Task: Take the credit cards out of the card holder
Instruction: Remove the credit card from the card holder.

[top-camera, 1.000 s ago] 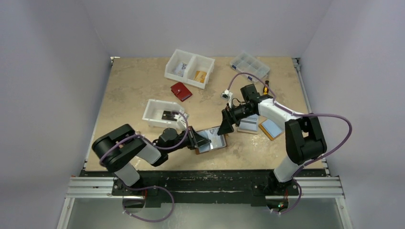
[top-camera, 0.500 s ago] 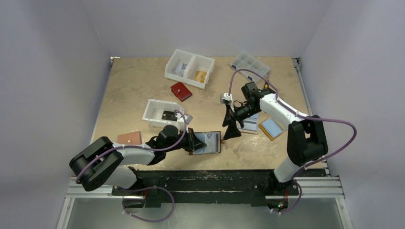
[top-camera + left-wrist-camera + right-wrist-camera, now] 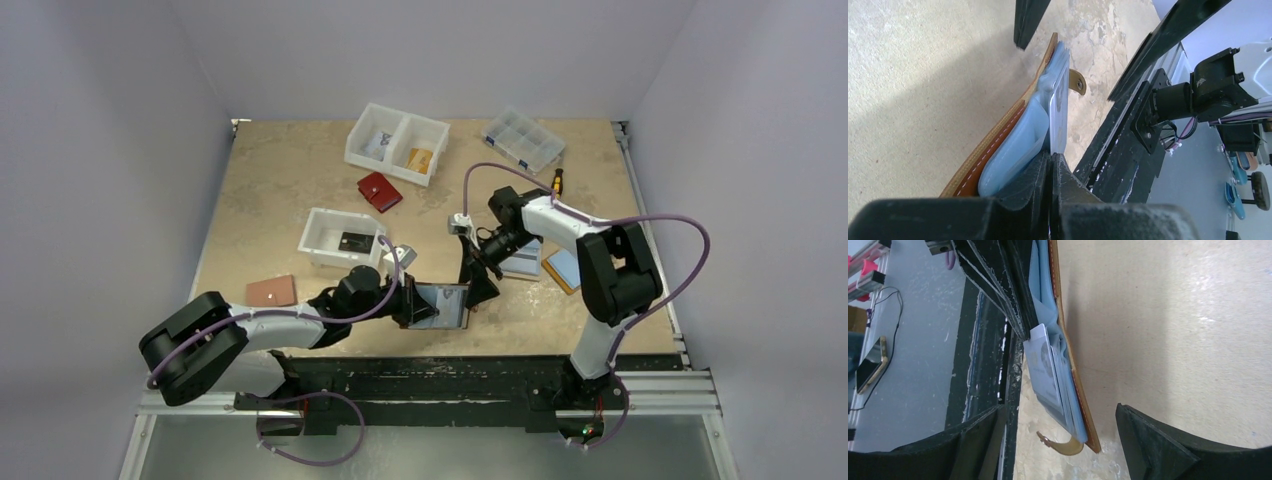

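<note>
Brown card holder (image 3: pixel 448 305) is held above the table, clenched in left jaws; right jaws gape astride it.

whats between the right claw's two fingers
The card holder, cards poking out, is inside the open right claw, touching neither finger; right wrist view.

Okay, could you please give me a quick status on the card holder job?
Left gripper shut on card holder. Right gripper open, jaws flanking its free end. No obstruction seen.
</note>
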Controlling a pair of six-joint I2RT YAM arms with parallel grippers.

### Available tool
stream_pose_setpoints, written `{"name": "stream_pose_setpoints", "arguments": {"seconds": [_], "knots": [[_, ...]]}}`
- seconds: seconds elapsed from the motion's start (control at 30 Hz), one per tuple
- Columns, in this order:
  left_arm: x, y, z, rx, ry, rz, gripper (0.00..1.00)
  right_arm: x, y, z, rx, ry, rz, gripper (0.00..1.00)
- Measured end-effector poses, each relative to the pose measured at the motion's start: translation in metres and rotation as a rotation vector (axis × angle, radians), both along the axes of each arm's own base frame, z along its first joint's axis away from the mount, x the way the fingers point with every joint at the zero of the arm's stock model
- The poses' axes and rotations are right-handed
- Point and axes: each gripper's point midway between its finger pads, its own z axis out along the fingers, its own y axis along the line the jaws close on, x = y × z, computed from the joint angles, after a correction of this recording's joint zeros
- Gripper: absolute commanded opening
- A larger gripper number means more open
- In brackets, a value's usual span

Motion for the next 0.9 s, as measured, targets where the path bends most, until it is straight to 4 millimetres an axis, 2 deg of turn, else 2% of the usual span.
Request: {"name": "stream_pose_setpoints", "arguments": {"seconds": [0.13,0.33,0.5,0.57,0.6,0.63,0.9], "knots": [[0.003,-0.001,0.002,0.0,-0.015,0.007,0.0,-0.007,0.004,-0.009,-0.011,0.024,0.031,0.72],[0.004,0.0,0.001,0.008,-0.016,0.018,0.0,-0.014,0.003,-0.017,-0.019,0.049,0.063,0.42],[0.003,0.001,-0.003,0.025,-0.018,0.014,0.0,-0.017,0.0,-0.023,-0.025,0.068,0.087,0.3],[0.004,0.002,-0.004,0.032,-0.023,0.014,0.0,-0.017,-0.001,-0.023,-0.025,0.063,0.093,0.18],[0.004,0.002,-0.004,0.035,-0.024,0.014,0.0,-0.017,-0.001,-0.024,-0.025,0.061,0.096,0.05],[0.004,0.003,-0.005,0.039,-0.027,0.016,0.0,-0.018,-0.001,-0.024,-0.025,0.062,0.097,0.0],[0.004,0.006,-0.004,0.054,-0.046,0.015,0.0,-0.016,-0.003,-0.025,-0.039,0.054,0.109,0.0]]}}
